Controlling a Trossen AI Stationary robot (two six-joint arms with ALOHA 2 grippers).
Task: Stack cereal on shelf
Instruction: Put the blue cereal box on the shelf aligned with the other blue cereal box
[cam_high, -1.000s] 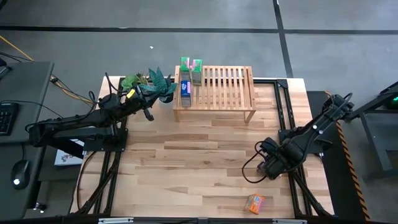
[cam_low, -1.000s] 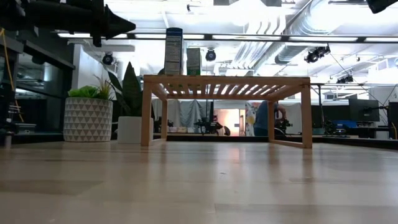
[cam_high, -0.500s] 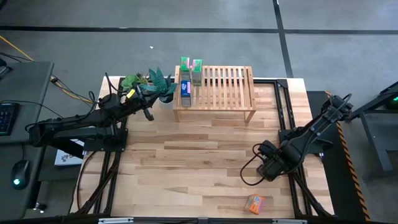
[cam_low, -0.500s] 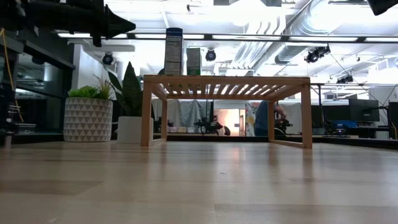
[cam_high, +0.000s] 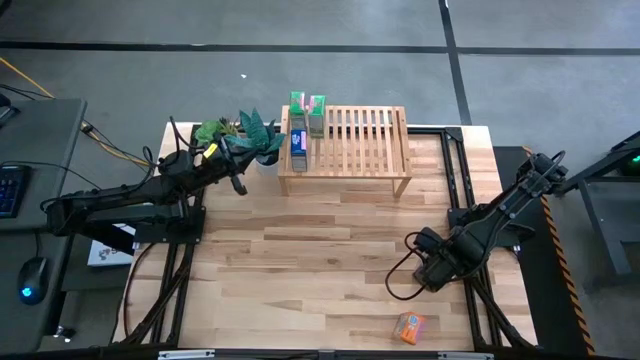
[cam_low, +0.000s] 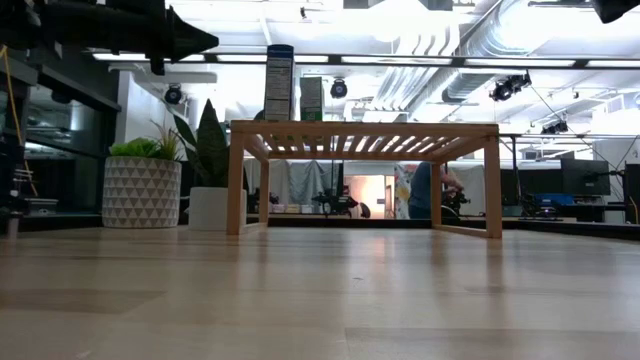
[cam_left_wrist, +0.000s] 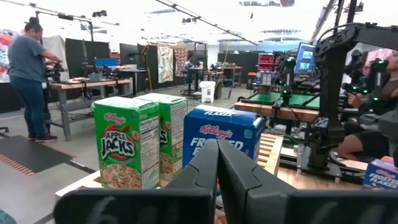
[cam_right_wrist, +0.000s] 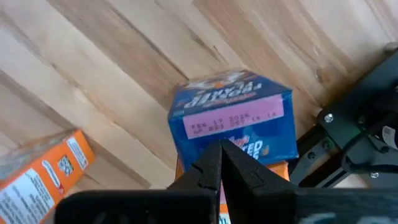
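Looking about halfway done: two green boxes (cam_high: 307, 103) and a blue box (cam_high: 298, 145) stand on the shelf (cam_high: 355, 140). Another blue box (cam_right_wrist: 233, 118) and two orange boxes (cam_high: 409, 326) wait on the worktop (cam_high: 300, 260). Right end effector (cam_right_wrist: 221, 163) hovers above the blue one, fingers together, empty; left end effector (cam_high: 240, 186), also closed, sits beside the shelf.

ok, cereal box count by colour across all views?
Green boxes: 2, both on the shelf
Blue boxes: 2, one of them on the shelf
Orange boxes: 2, neither on the shelf
Total: 6
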